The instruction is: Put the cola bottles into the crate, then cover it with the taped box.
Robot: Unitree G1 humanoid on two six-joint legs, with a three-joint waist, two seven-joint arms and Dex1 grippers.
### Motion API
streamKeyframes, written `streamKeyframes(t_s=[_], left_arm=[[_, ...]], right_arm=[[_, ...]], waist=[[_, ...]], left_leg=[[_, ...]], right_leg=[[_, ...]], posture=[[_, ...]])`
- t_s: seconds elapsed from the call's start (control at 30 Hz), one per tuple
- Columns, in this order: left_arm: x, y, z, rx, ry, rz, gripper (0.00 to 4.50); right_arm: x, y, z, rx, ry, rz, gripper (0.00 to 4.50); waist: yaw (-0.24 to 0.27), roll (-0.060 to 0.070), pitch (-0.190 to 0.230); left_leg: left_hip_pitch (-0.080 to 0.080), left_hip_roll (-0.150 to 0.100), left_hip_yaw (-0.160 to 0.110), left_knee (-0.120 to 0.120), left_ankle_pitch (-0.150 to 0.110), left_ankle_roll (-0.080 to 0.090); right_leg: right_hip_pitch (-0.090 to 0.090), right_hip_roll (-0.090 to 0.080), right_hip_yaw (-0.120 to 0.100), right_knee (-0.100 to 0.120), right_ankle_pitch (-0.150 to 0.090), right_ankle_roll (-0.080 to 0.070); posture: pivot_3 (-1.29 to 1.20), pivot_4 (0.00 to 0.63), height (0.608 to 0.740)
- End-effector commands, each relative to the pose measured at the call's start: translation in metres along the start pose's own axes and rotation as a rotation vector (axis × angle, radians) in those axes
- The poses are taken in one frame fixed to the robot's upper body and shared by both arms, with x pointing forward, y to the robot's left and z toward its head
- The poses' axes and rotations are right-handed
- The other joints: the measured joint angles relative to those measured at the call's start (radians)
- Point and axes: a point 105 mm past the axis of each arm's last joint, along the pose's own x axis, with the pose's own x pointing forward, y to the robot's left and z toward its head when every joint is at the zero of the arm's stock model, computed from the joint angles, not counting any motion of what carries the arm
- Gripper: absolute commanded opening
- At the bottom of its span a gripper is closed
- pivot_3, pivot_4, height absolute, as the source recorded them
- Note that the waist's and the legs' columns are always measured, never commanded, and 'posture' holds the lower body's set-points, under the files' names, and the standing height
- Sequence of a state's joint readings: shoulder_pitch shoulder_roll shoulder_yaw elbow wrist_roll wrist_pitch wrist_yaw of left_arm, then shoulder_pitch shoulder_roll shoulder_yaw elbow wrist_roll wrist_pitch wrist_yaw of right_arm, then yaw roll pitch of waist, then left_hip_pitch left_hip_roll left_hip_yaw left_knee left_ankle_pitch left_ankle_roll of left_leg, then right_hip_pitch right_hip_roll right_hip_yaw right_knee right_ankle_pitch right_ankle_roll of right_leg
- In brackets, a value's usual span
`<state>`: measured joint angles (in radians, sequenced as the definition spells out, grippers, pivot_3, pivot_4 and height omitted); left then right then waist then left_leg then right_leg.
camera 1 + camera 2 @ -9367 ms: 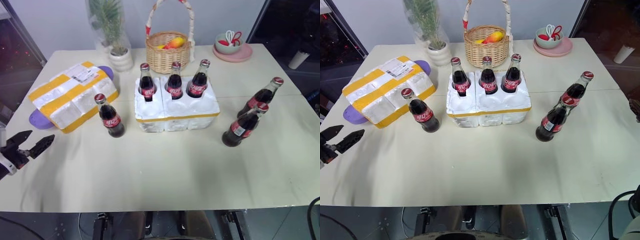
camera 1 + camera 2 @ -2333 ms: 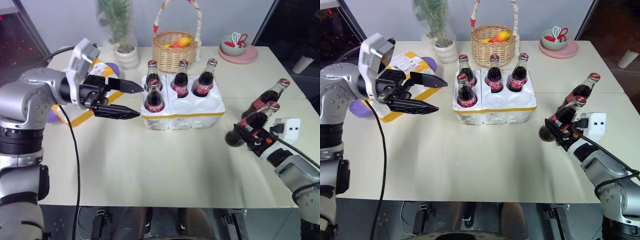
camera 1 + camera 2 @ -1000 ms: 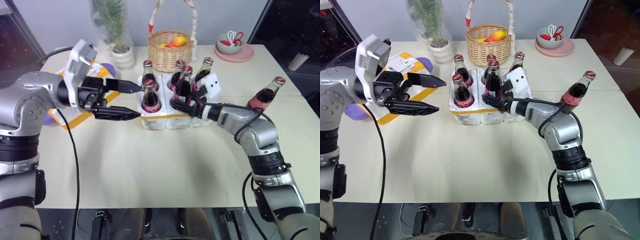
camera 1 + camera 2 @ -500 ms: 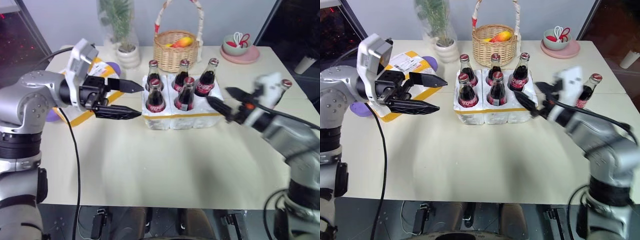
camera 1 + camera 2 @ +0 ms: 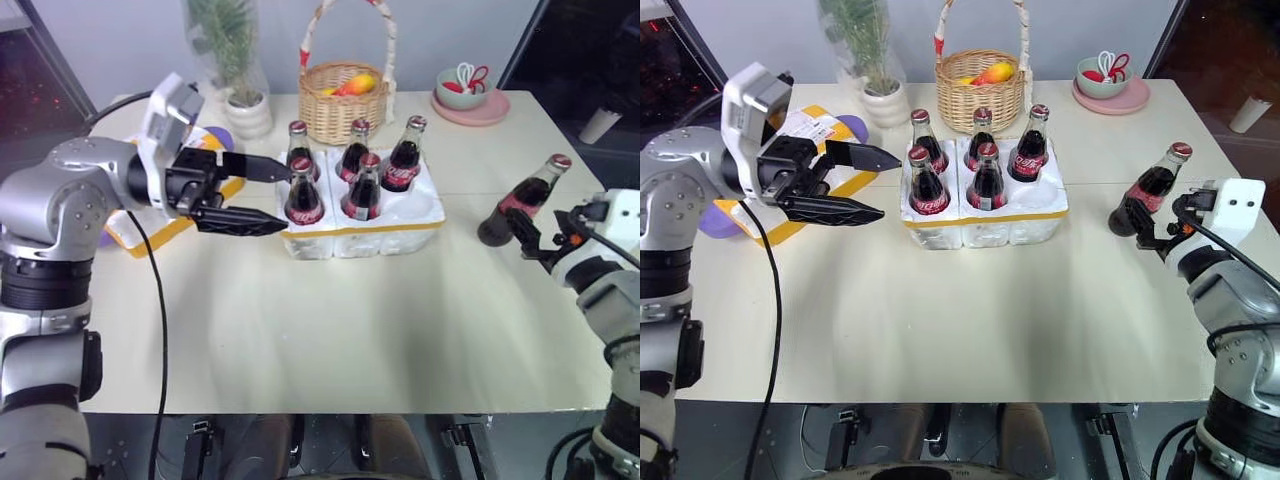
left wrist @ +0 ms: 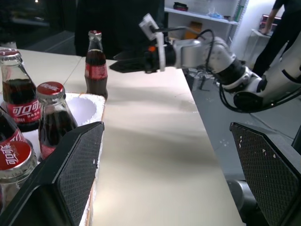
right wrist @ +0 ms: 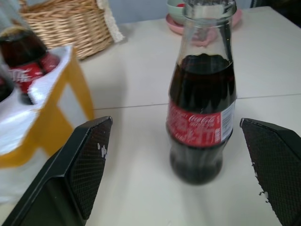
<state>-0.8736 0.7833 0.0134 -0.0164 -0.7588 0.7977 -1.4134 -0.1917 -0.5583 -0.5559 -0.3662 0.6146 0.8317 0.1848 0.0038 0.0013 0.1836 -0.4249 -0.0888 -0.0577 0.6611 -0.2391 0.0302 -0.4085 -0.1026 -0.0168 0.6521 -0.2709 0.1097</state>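
step in hand: my right gripper [image 5: 1152, 228], jaws wide, lines up on the last small dark glass cola bottle [image 5: 1147, 194]; next, close, carry it left into the white foam crate [image 5: 985, 215]; left gripper [image 5: 868, 184] wide too

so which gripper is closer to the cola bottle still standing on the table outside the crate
Right. The right gripper sits open just in front of the loose cola bottle, fingers on either side of it without touching. The left gripper hangs open on the far side of the crate, beside the taped box.
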Motion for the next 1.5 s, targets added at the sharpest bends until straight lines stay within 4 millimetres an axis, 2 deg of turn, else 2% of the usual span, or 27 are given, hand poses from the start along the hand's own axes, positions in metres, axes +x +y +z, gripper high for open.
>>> streamKeyframes(t_s=[0.03, 0.17, 0.3, 0.63, 0.67, 0.7, 0.77, 1.0, 1.13, 1.17, 1.3, 1.5], left_arm=[[0.001, -0.003, 0.011, 0.051, 0.004, -0.002, 4.50], [0.001, -0.003, 0.014, 0.059, 0.003, 0.004, 4.50], [0.000, -0.004, 0.014, 0.060, 0.001, 0.015, 4.50], [-0.001, -0.005, 0.015, 0.061, -0.002, 0.029, 4.50], [-0.001, -0.005, 0.015, 0.062, -0.002, 0.030, 4.50], [0.000, -0.005, 0.016, 0.063, -0.002, 0.031, 4.50], [0.000, -0.005, 0.016, 0.064, -0.002, 0.032, 4.50], [-0.004, -0.005, 0.013, 0.051, 0.001, 0.046, 4.50], [-0.005, -0.005, 0.012, 0.048, 0.001, 0.055, 4.50], [-0.005, -0.005, 0.012, 0.048, 0.000, 0.057, 4.50], [-0.006, -0.004, 0.012, 0.050, 0.000, 0.064, 4.50], [-0.008, -0.004, 0.012, 0.052, 0.001, 0.075, 4.50]], right_arm=[[0.011, -0.008, 0.003, -0.015, -0.034, -0.020, 4.45], [0.023, -0.019, -0.006, -0.023, -0.014, -0.044, 4.45], [0.034, -0.026, -0.006, -0.032, -0.020, -0.057, 4.45], [0.067, -0.028, -0.004, -0.005, -0.038, -0.008, 4.45], [0.068, -0.027, -0.003, -0.007, -0.043, -0.003, 3.94], [0.068, -0.025, -0.001, -0.012, -0.054, 0.011, 3.62], [0.067, -0.015, 0.010, -0.025, -0.104, 0.061, 2.76], [0.039, 0.034, 0.098, 0.162, -0.429, 0.350, 2.81], [0.020, 0.077, 0.127, 0.269, -0.465, 0.600, 2.81], [0.018, 0.086, 0.129, 0.274, -0.449, 0.642, 2.81], [0.028, 0.109, 0.109, 0.129, -0.310, 0.652, 2.81], [0.046, 0.121, 0.078, -0.030, -0.199, 0.630, 2.81]], waist=[[0.001, 0.000, 0.000], [0.003, 0.000, 0.000], [0.001, 0.000, 0.000], [-0.015, 0.000, 0.000], [-0.015, 0.000, 0.000], [-0.015, 0.000, 0.000], [-0.015, 0.000, 0.000], [-0.020, 0.005, 0.003], [-0.018, 0.005, 0.003], [-0.017, 0.005, 0.003], [-0.015, 0.004, 0.002], [-0.014, 0.004, 0.002]], left_leg=[[0.000, 0.000, 0.000, 0.000, 0.000, 0.000], [0.000, 0.000, 0.000, 0.000, 0.000, 0.000], [0.000, 0.000, 0.000, 0.000, 0.000, 0.000], [0.000, 0.000, 0.000, 0.000, 0.001, -0.002], [0.000, 0.000, 0.000, 0.000, 0.001, -0.002], [0.000, 0.000, 0.000, 0.000, 0.002, -0.003], [0.000, 0.000, 0.000, 0.000, 0.002, -0.003], [-0.001, 0.000, 0.002, -0.002, 0.003, -0.005], [-0.001, 0.000, 0.003, -0.004, 0.003, -0.005], [-0.001, 0.000, 0.002, -0.004, 0.003, -0.005], [-0.001, 0.000, 0.002, -0.004, 0.001, -0.001], [-0.001, -0.001, 0.002, -0.003, 0.001, -0.002]], right_leg=[[0.000, 0.000, 0.000, 0.000, 0.000, 0.000], [0.000, 0.000, 0.000, 0.000, 0.000, 0.000], [0.000, 0.000, 0.000, 0.000, 0.000, 0.000], [0.000, 0.001, 0.001, 0.001, 0.000, 0.000], [0.000, 0.001, 0.001, 0.000, 0.000, 0.000], [0.000, 0.001, 0.001, 0.001, 0.000, 0.000], [0.000, 0.001, 0.001, 0.001, 0.000, 0.000], [-0.004, 0.001, 0.004, 0.003, 0.000, 0.000], [-0.005, 0.001, 0.005, 0.003, 0.000, 0.000], [-0.005, 0.001, 0.005, 0.003, 0.000, 0.000], [-0.005, 0.001, 0.005, 0.002, 0.000, 0.000], [-0.005, 0.000, 0.005, 0.002, 0.000, 0.000]], posture=[[0.00, 0.150, 0.740], [0.00, 0.150, 0.740], [0.00, 0.150, 0.740], [0.00, 0.150, 0.740], [0.00, 0.150, 0.740], [0.00, 0.150, 0.740], [0.00, 0.150, 0.740], [0.00, 0.150, 0.740], [0.00, 0.150, 0.740], [0.00, 0.150, 0.740], [0.00, 0.150, 0.740], [0.00, 0.150, 0.740]])
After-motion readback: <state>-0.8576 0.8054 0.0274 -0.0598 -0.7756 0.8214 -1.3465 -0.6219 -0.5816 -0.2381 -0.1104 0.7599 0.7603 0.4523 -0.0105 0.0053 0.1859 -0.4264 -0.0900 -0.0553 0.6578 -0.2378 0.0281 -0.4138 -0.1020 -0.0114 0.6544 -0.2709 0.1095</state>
